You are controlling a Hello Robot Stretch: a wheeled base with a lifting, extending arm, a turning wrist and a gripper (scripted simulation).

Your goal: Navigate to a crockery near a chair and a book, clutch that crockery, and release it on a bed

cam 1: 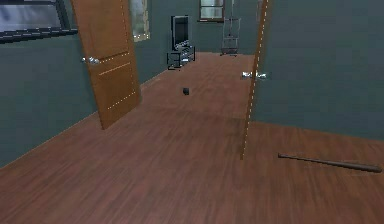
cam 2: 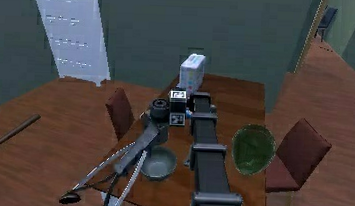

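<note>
Grey bowl rests on the table, in from its edge. Gripper reaches along that same table edge; it holds nothing. Bowl judged rigid, light, smooth and breakable: grip it by the rim.

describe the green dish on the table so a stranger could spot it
In the arm side view, find the wooden table with a dark red chair at its right. The green dish lies on the tabletop beside that chair. The other bowl there is grey and smaller.
</note>
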